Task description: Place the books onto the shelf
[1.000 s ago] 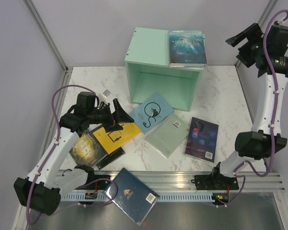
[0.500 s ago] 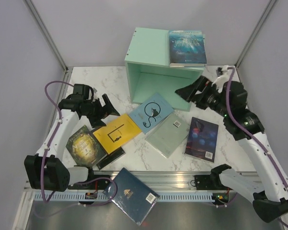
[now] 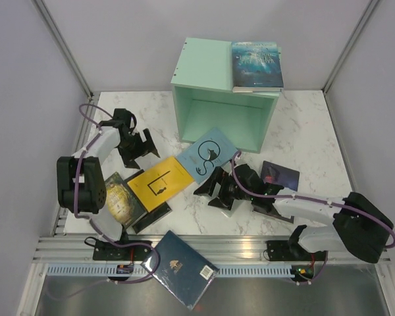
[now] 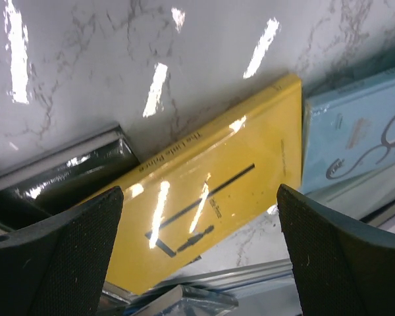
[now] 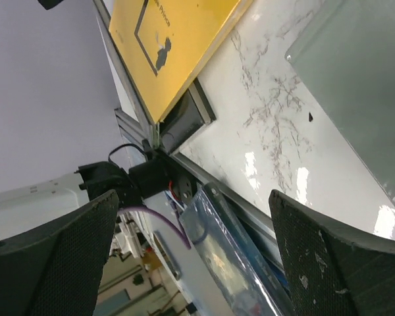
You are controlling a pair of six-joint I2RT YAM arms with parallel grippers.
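Books lie mostly loose on the counter, and only one blue book rests on top of the green shelf, so the job looks barely begun. What has changed in the last second is the arms. The right arm, which was folded up high in the far right corner, has swung down and now stretches low across the counter into the middle of the spread. The left arm has drawn back from over the yellow book towards the far left. To me that reads as the right arm taking over the next pick while the left clears out of its way. The right gripper has its jaws spread as wide as they go, holding nothing. It sits over the near-left part of the pale green book, whose corner shows beside one finger in the wrist view, though I cannot tell whether it touches. The left gripper is also fully spread and empty. The yellow book lies in front of its jaws, between and below their tips, with the spine on its far side. The dark starry book lies partly hidden under the right arm.
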